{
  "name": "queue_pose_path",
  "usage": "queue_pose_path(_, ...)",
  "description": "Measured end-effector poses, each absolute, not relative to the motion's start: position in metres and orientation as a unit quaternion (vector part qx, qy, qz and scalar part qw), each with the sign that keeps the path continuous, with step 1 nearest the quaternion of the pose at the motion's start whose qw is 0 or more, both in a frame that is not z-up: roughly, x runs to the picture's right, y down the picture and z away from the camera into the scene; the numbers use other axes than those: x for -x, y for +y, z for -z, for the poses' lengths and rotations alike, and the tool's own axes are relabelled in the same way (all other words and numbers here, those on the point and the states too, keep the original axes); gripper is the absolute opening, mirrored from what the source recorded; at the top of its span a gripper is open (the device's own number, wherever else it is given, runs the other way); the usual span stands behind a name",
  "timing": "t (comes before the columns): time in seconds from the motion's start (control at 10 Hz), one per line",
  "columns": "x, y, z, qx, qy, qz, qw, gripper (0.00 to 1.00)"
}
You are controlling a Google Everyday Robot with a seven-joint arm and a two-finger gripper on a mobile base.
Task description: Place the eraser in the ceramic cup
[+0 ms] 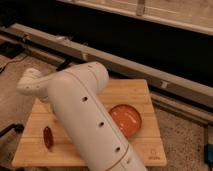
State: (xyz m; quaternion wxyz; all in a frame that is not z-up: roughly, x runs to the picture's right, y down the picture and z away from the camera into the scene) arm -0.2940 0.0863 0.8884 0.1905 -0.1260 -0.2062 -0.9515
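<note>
1 bowl (126, 120), 1 chili (48, 137), gripper behind arm (85, 116)

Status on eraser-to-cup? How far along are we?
Done: nothing can be confirmed. Neither the eraser nor the ceramic cup shows, because the white arm covers the middle and left of the wooden table.
In hand: unknown. The gripper is hidden behind the arm, somewhere over the table's left side.
Left: the placement itself remains unverified. Only the orange bowl and a red chili-like piece are visible.
</note>
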Motion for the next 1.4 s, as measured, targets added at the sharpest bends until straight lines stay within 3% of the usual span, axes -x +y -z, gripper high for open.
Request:
queue_pose_path(0.6, 0.299, 0.08, -0.926, 0.079, -0.249, 0.937, 0.232, 0.8)
queue_pose_path(1.2, 0.336, 0.077, -0.948, 0.056, -0.276, 0.935, 0.217, 0.8)
queue_pose_path(1.4, 0.341, 0.079, -0.956, 0.059, -0.283, 0.933, 0.213, 0.71)
